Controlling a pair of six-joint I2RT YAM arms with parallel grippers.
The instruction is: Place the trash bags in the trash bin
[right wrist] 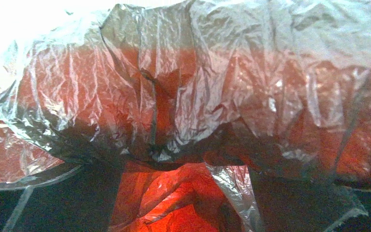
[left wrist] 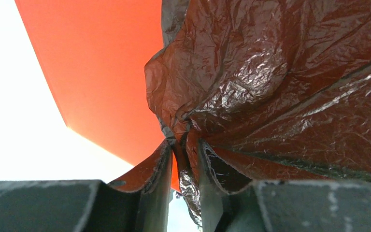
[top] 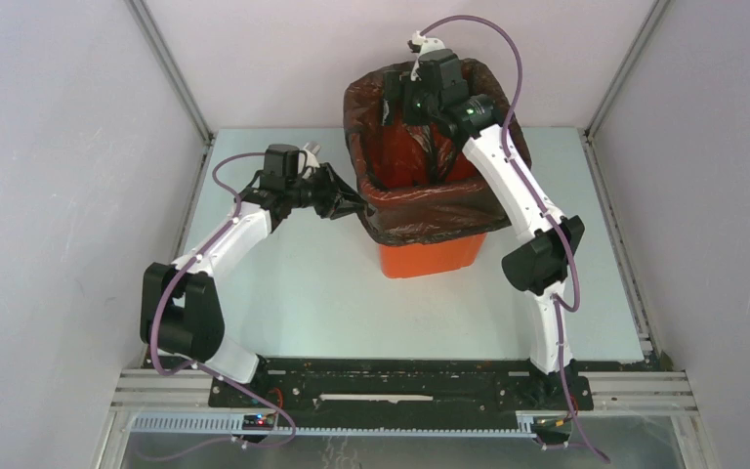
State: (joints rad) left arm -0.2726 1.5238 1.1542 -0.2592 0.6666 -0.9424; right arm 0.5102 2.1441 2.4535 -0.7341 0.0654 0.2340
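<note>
Lining the bin, both claws busy with the bag

The trash bag (top: 420, 223) sits inside the orange trash bin (top: 430, 259), its film folded out over the rim. The bin stands upright by the middle of the table's (top: 293, 303) far edge. The left claw (top: 352, 203) is at the bin's left rim, pinching a fold of film. The right claw (top: 400, 103) hangs inside the bag's mouth at the far side, fingers spread under draped film.

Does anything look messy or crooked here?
Yes. The trash bag sits crumpled over the orange trash bin, and the left gripper pinches one corner into a bunched fold. No tear or spill shows.
</note>
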